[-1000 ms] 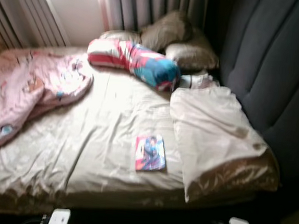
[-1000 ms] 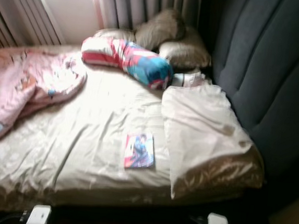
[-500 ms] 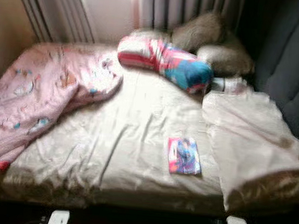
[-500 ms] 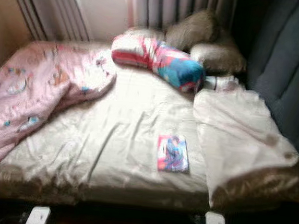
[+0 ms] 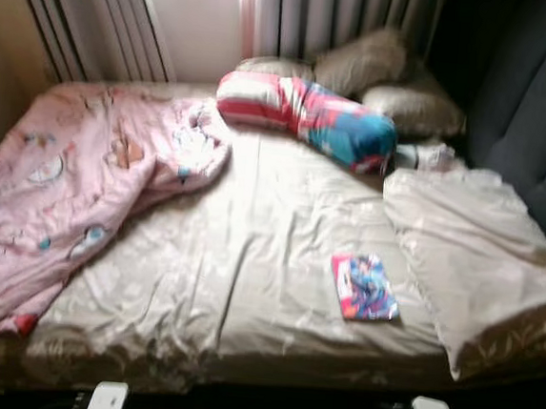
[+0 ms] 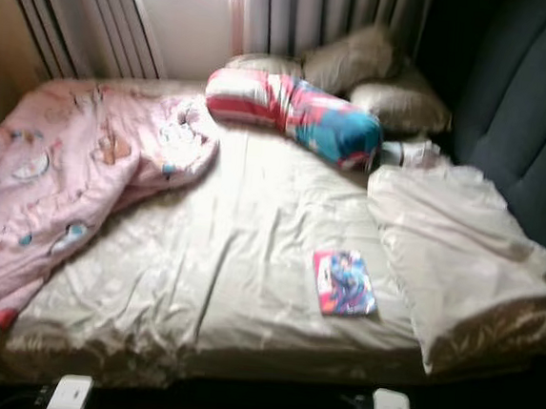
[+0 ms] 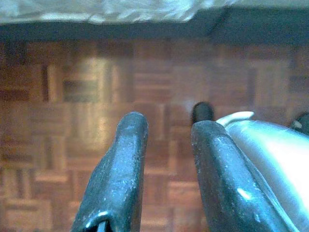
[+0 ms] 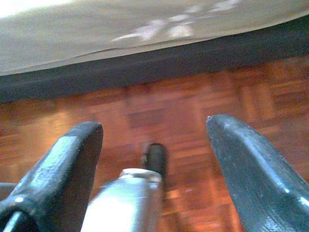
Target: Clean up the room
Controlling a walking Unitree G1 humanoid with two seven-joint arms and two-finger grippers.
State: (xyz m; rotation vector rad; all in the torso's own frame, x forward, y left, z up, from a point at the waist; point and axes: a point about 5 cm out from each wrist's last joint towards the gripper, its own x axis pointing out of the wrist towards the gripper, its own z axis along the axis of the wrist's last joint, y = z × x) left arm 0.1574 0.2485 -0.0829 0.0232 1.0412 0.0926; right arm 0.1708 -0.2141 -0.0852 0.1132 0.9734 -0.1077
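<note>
A small colourful book [image 5: 364, 286] (or perhaps a flat packet, the blur makes it hard to say) lies flat on the bed [image 5: 249, 260], near the bed's front edge and just beside the pale folded cover [image 5: 479, 251] on its headboard side. A crumpled pink blanket [image 5: 64, 186] is heaped over the bed's opposite side, and a striped bolster [image 5: 304, 119] rests at its far end in front of 3 brown pillows [image 5: 380, 75]. The left gripper [image 7: 164, 145] hangs over the parquet floor [image 7: 72, 96] below the bed's edge with its fingers slightly parted and empty, and the right gripper [image 8: 154, 145] hangs likewise, fingers spread wide and holding nothing.

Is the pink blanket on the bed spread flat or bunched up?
Bunched up: the pink blanket lies crumpled in folds on the robot's left.
</note>
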